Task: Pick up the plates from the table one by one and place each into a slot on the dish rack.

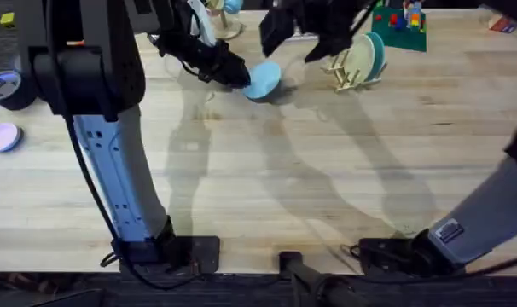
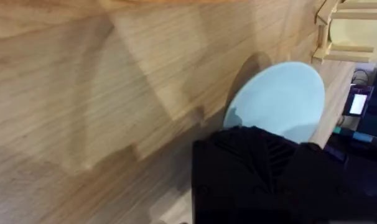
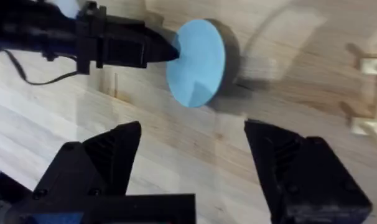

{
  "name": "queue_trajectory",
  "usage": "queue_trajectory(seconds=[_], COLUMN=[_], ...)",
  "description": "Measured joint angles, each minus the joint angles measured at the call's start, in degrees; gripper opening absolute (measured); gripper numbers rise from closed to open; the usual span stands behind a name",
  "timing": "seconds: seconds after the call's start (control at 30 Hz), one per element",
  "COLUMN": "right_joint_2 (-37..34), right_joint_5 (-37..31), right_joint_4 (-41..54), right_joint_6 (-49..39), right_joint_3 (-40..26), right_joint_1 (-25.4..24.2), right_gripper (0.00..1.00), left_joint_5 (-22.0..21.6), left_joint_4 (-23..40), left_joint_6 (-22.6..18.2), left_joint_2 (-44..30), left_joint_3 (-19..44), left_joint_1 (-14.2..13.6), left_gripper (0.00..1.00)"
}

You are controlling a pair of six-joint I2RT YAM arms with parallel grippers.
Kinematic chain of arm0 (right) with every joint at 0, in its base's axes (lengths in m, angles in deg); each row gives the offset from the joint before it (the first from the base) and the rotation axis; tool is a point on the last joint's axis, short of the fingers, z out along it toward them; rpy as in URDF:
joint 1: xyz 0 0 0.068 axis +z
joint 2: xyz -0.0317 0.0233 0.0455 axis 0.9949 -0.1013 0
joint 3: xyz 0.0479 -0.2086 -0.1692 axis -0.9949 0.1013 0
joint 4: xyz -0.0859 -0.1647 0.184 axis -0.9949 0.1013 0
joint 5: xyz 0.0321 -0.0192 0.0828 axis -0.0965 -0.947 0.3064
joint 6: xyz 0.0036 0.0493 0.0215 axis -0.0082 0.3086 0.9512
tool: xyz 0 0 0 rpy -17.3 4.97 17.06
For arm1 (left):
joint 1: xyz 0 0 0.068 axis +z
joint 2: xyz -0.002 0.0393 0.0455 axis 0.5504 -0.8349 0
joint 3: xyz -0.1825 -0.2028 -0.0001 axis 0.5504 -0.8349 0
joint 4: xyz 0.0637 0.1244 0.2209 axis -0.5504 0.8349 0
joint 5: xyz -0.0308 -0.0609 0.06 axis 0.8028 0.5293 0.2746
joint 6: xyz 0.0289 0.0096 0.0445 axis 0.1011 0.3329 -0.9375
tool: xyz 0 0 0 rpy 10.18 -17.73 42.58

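While the left tool (image 1: 238, 75) pinches the near rim of the light blue plate (image 1: 263, 80) at upper centre of the overhead frame, the plate stands tilted on the bench (image 1: 267, 188), its face lifted off the wood and its far edge apparently raised off the planks. The tool's dark fingers are closed on the plate's left edge, a grip also seen from the right wrist view, where the left tool (image 3: 167, 51) comes in from the upper left onto the blue plate (image 3: 198, 62).

The right tool (image 3: 191, 149) hangs with its jaws spread wide and nothing between them, above the bench between plate and rack; in the overhead frame its dark shape (image 1: 314, 38) sits just right of the plate.

The dish rack (image 1: 354, 70) stands farther to the right in the overhead frame, near the top edge, well apart from the blue plate. It already carries a pale cream plate (image 1: 358, 56) upright between its pegs, with a teal plate (image 1: 377, 55) upright behind it.

The coming move appears to turn on this line: the rack lies to the right of the held plate, so the plate must travel rightward and stand on edge, parallel to those already slotted. The open right tool looks nearer the rack.
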Motion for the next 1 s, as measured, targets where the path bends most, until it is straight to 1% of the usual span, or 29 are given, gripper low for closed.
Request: queue_trajectory(seconds=[0.2,0.43,0.8,1.0], right_joint_2=[-5.2,-9.7,-12.7,-14.6], right_joint_5=[0.2,0.2,0.2,0.2], right_joint_4=[-2.6,-5.9,-9.5,-10.6], right_joint_6=[2.0,3.5,6.5,12.2], right_joint_3=[0.0,0.0,0.0,0.0], right_joint_1=[2.0,2.2,2.2,2.3], right_gripper=[0.995,0.993,0.993,0.993], left_joint_5=[0.0,0.0,0.0,0.0], left_joint_4=[0.0,0.0,0.0,0.0], left_joint_6=[0.0,0.0,0.0,0.0], left_joint_2=[0.0,0.0,0.0,0.0], left_joint_3=[0.0,0.0,0.0,0.0], left_joint_1=[0.0,0.0,0.0,0.0], left_gripper=[0.041,0.041,0.041,0.041])
